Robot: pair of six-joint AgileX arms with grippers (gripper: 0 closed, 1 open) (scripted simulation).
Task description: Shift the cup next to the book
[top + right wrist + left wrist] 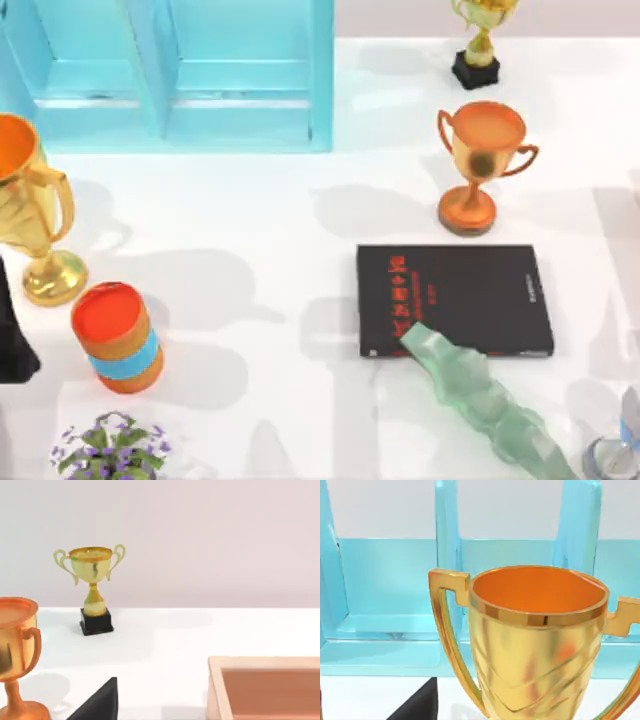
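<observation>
The flat black book with red lettering (455,300) lies below the orange trophy (481,165); neither gripper's grip can be told

Bright even light, soft grey shadows

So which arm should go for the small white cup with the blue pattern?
Right. The small white cup with a blue pattern sits at the top view's lower right corner, right of the flat black book; the left arm is at the far left edge.
</observation>
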